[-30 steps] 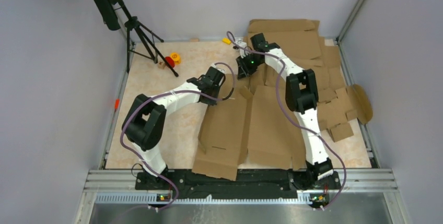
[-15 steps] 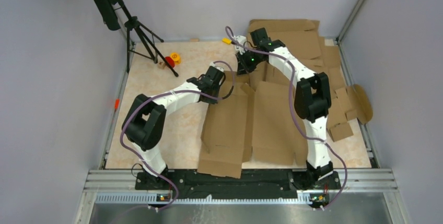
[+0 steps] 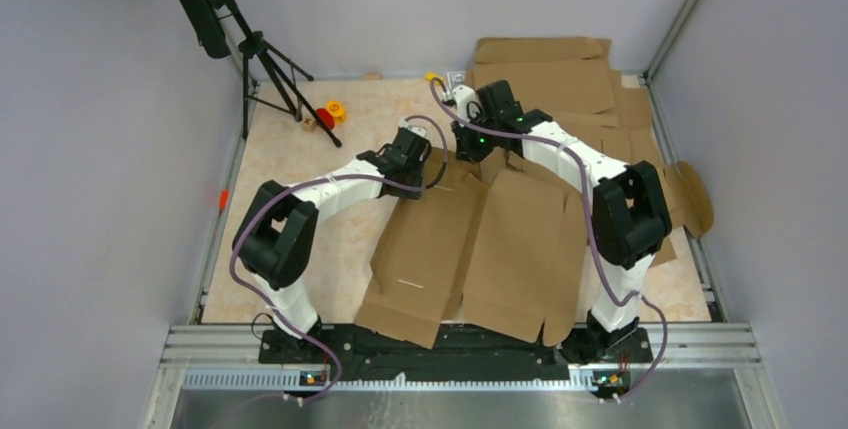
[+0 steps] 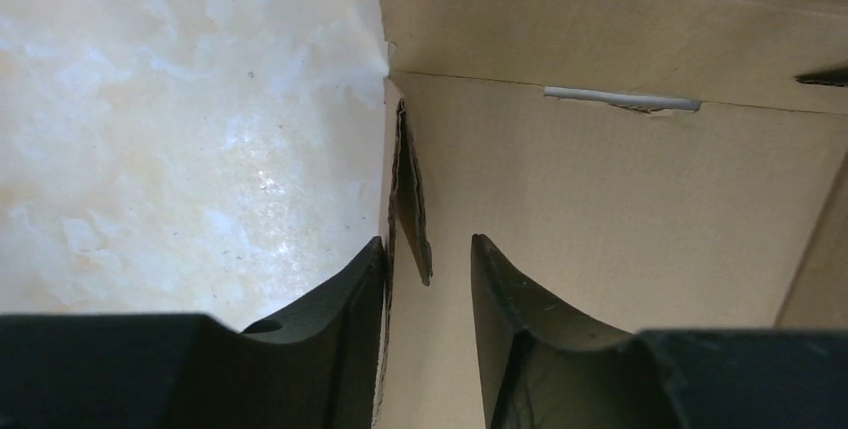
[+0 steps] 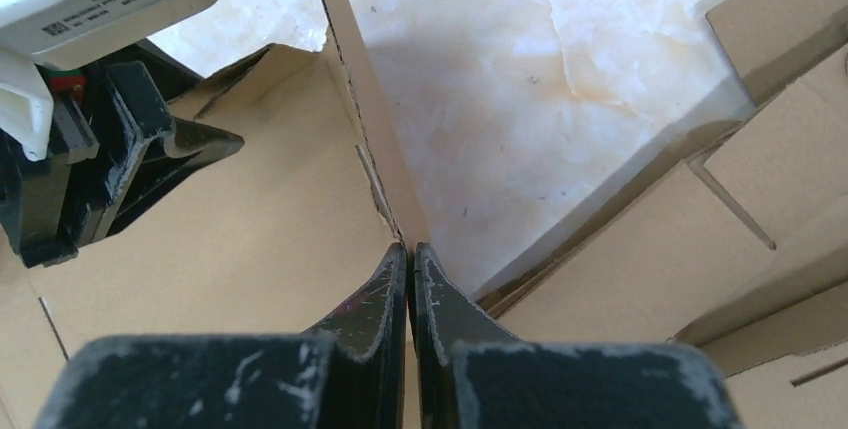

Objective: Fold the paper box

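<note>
- Top external: the paper box [image 3: 500, 249] lies opened out on the marbled surface [image 3: 370, 119] between the two arms. It has a crease down its middle, and its near edge reaches the base rail.
- The left end effector [image 3: 428, 167] is at the box's far left corner. The right end effector [image 3: 470, 149] is just beside it, at the far middle edge.
- Other cardboard blanks [image 3: 560, 79] are piled in the far right corner, and a tripod [image 3: 262, 59] stands far left.
- Left wrist: the fingers [image 4: 345, 299] are narrowly apart. An upright cardboard edge of the box stands between them, against one finger and clear of the other, so it is not clamped.
- Right wrist: the fingers [image 5: 375, 299] are pressed together, pinching a thin upright flap edge of the box.
</note>
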Action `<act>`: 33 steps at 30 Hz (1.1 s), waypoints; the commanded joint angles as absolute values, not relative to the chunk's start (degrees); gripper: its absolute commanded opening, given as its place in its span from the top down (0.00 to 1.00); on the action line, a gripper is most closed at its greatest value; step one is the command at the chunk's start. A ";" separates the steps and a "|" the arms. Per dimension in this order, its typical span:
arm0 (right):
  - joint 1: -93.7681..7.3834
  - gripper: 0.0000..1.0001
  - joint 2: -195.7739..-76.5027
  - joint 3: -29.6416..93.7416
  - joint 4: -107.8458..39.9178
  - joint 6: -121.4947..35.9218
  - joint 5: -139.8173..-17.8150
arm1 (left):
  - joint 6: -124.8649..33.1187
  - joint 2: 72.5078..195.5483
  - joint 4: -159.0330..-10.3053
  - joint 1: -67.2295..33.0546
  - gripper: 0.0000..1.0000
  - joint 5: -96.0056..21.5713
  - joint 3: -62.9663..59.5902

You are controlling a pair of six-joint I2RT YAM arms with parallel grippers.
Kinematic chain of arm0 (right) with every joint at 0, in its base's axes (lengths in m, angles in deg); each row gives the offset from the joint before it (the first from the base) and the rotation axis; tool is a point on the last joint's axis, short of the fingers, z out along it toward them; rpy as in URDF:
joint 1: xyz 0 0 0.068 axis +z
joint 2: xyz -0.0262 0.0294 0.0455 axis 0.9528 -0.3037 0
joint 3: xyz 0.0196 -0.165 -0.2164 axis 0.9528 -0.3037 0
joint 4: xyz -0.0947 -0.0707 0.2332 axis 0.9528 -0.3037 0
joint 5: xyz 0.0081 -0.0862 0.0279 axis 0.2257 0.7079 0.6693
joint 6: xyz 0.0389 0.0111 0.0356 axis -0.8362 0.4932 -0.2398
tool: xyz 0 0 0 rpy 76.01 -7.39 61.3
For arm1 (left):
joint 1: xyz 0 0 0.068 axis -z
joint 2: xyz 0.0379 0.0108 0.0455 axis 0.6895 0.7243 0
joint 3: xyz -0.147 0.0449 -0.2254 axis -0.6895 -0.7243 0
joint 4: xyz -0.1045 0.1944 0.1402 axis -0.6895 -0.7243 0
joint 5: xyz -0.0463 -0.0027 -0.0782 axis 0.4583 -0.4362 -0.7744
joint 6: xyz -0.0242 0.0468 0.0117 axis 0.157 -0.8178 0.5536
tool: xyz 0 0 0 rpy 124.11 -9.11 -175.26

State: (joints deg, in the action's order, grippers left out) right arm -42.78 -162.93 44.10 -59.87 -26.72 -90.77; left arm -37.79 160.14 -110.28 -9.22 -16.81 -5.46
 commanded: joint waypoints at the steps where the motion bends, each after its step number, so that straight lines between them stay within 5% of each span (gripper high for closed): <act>1: -41.11 1.00 -158.65 40.67 -54.48 -31.23 -85.18 | -34.95 156.55 -104.79 -9.68 0.58 -23.35 -7.23; 8: -41.12 1.00 -154.77 34.45 -50.37 -32.94 -82.38 | -35.27 154.46 -105.24 -11.95 0.46 -28.67 -9.86; 18: -41.12 1.00 -153.48 32.23 -49.13 -33.07 -81.38 | -36.54 150.38 -108.08 -14.29 0.50 -31.55 -13.29; 26: -41.12 1.00 -153.19 31.15 -48.47 -32.43 -80.30 | -36.53 148.18 -107.71 -14.39 0.39 -34.12 -15.23; 30: -41.12 1.00 -152.97 30.92 -48.38 -32.35 -80.36 | -35.74 149.34 -108.75 -14.81 0.46 -31.80 -14.83; 33: -41.08 1.00 -152.52 30.52 -48.07 -32.68 -80.20 | -35.25 150.95 -110.14 -15.01 0.62 -27.70 -14.46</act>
State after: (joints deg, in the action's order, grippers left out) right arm -41.60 -156.09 30.65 -50.82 -31.74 -81.50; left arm -36.18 150.39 -108.73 -14.66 -31.15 -14.72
